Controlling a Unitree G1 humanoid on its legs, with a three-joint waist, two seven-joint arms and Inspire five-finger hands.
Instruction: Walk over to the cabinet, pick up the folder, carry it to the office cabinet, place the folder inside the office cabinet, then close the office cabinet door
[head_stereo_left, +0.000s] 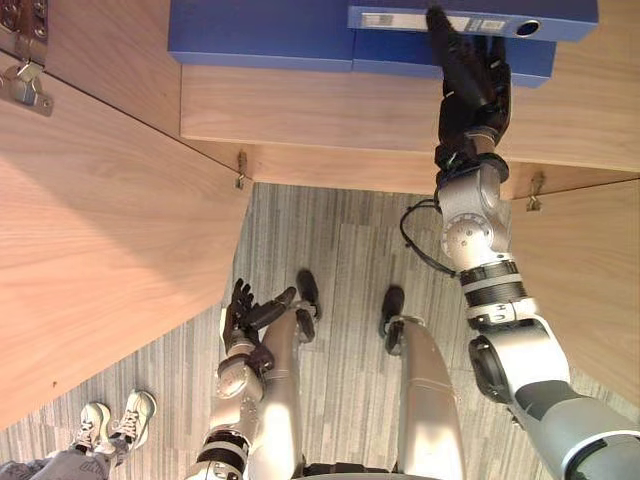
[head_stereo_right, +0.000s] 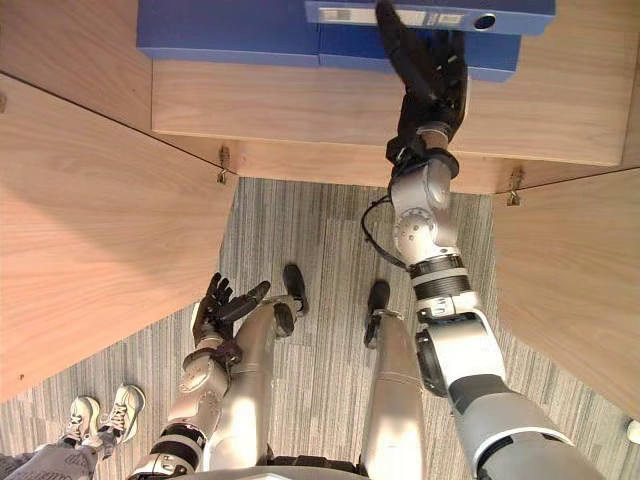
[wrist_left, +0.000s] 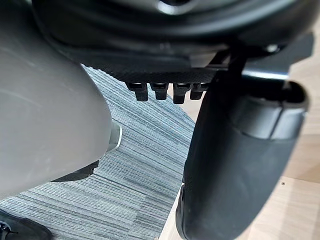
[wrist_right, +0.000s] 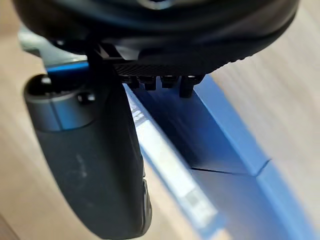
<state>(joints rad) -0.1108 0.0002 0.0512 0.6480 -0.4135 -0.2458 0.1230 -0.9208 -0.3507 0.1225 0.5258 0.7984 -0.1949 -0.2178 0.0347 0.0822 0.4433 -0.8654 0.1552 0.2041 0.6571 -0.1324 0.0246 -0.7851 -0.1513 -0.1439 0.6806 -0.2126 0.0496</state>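
The right hand (head_stereo_left: 472, 85) reached into the upper right of the frame, open, its fingers extended rather than curled; its thumb (head_stereo_left: 437, 22) lay across the labelled spine of the blue folder (head_stereo_left: 560, 12); that folder rested at the top right, on top of other blue folders (head_stereo_left: 260, 30) lying on the wooden cabinet shelf (head_stereo_left: 330, 110); an open cabinet door (head_stereo_left: 100, 250) filled the left side; the left hand (head_stereo_left: 245, 315) hung at lower left, fingers relaxed and holding nothing, above the grey striped floor (head_stereo_left: 330, 250); a person's shoes (head_stereo_left: 115, 420) stood at the bottom left corner.
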